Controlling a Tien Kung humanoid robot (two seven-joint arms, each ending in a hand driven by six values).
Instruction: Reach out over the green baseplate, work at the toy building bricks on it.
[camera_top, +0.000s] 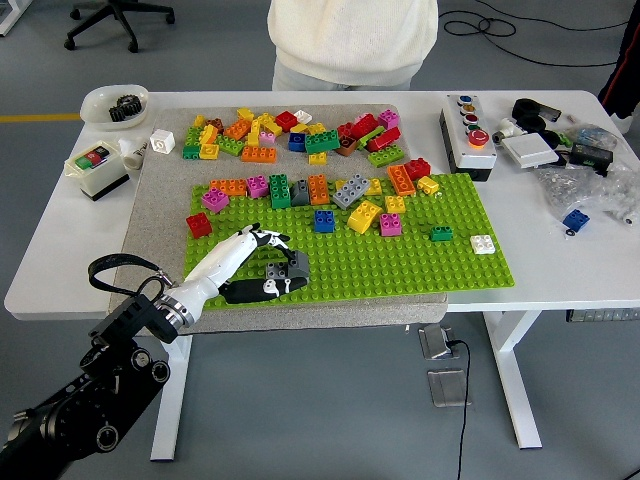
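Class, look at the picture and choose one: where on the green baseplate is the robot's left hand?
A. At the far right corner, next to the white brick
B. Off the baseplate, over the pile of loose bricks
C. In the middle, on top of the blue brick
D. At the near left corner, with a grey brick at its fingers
D: the left hand lies over the green baseplate's near left corner, its fingers around a grey brick.
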